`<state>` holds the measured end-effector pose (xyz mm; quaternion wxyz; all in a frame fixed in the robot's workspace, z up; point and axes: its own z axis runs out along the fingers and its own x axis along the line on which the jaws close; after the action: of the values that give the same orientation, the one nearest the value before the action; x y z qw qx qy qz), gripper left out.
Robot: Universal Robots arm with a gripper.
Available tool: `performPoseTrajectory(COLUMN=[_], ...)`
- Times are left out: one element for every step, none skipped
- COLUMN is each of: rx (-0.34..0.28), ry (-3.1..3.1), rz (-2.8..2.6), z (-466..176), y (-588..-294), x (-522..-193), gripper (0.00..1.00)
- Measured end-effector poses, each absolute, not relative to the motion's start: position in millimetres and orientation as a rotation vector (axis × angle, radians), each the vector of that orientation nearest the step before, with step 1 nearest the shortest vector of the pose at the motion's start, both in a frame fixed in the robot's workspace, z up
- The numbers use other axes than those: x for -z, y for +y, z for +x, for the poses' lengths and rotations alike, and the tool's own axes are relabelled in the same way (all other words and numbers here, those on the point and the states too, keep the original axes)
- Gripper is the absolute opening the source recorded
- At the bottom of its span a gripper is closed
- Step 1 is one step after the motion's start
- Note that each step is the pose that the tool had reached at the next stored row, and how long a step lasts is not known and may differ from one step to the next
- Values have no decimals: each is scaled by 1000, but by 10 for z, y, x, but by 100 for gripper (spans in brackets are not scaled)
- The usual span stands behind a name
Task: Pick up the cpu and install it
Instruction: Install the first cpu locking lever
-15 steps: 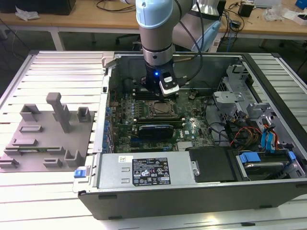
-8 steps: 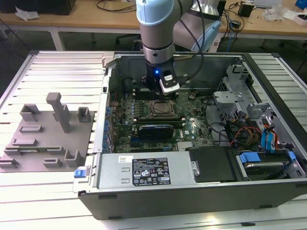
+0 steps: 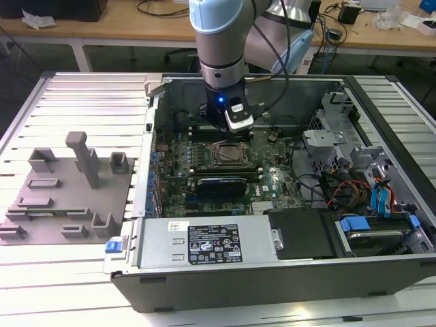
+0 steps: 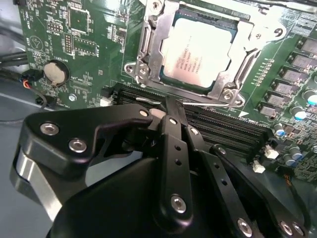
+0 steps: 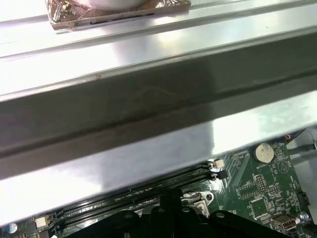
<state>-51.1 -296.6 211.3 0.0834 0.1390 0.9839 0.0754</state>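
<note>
In the second wrist view my pincer (image 4: pixel 167 110) hides much of the memory slots (image 4: pixel 233 126) and the board (image 4: pixel 74 44), and the picture's edge cuts off the socket frame (image 4: pixel 148 54) beyond the cpu (image 4: pixel 198 55). In the exterior view my arm (image 3: pixel 216 41) covers the board behind that frame, and what sits inside it is too small and dark to tell. In the first wrist view a grey metal wall (image 5: pixel 148 109) hides most of the board
</note>
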Motion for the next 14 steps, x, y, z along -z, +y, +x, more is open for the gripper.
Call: performPoseTrajectory(rx=[-226,-227,-227,-227,-227,-228,-230,-235,-241,-248,-249,-249,-249,-250], ry=[2933,2930,2927,2924,2923,2923,2923,2923,2922,2922,2922,2922,2922,2922], rz=[414,413,413,412,412,412,412,412,413,414,414,414,414,413], z=[-529,-542,-553,-563,-565,-565,-565,-565,-565,-565,-565,-565,-565,-565], y=[-2966,-2966,-2966,-2966,-2966,-2966,-2965,-2963,-2962,-2959,-2959,-2959,-2960,-2966], x=[-2109,-2101,-2093,-2082,-2076,-2076,-2075,-2074,-2073,-2072,-2071,-2071,-2071,-2068], gripper=[11,11,11,11,11,11,11,11,11,11,11,11,11,11])
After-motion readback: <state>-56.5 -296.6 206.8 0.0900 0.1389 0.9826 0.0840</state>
